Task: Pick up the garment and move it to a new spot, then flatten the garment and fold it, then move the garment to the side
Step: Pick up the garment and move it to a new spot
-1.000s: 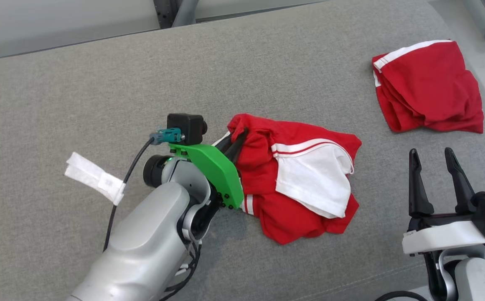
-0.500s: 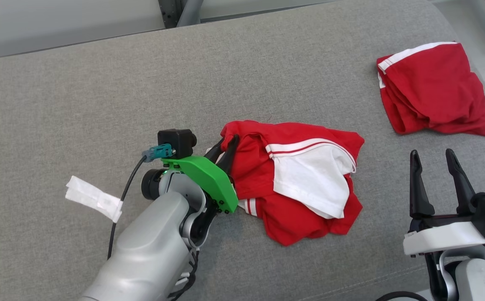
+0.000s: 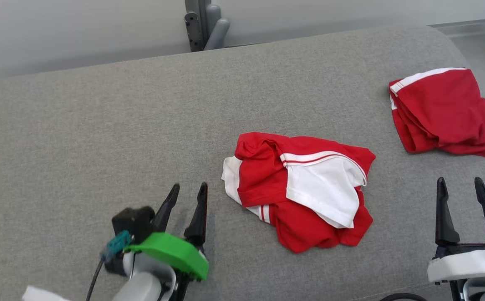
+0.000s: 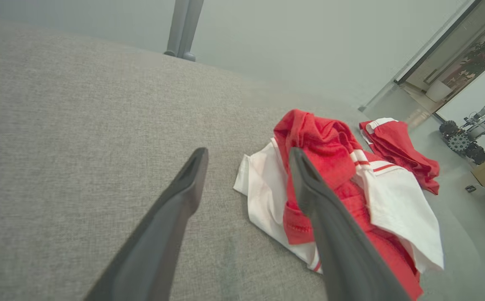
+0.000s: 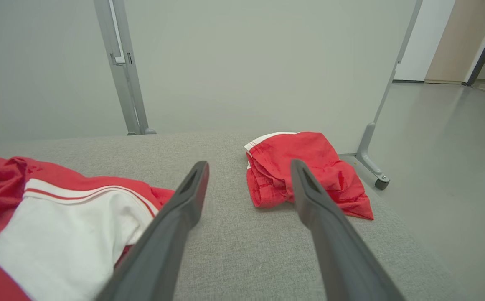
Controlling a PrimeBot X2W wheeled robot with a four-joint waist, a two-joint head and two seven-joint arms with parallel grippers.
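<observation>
Garment point(image 3: 300, 188) layers are your main worry: it lies bunched in a heap near the middle of the grey fabric-covered table point(image 3: 100, 125), so a pinch at its near edge would likely catch several thicknesses at once and lift it as a bundle instead of letting it open out. You also cannot see where the hems and corners run under the folds, so a grasp chosen now may land on an inner layer and twist the cloth further when you try to flatten it. Coming down too steeply could dig the fingertips into the table's soft cover. Watch the second red garment point(image 3: 443, 113) at the far right, well apart from the heap; it looks alike, and a sideways move that way could overlap the two. The left pincer point(image 3: 189, 187) stands wide and empty over bare table, just to the left of the heap and not touching it; the right pincer point(image 3: 459, 182) is likewise wide and empty at the lower right, near the heap's right edge. As for the garment itself, it is red with a large white panel point(image 3: 326, 192) draped on top, narrow red-and-white striped trim, another white flap poking out on its left side, and deep creases throughout.
</observation>
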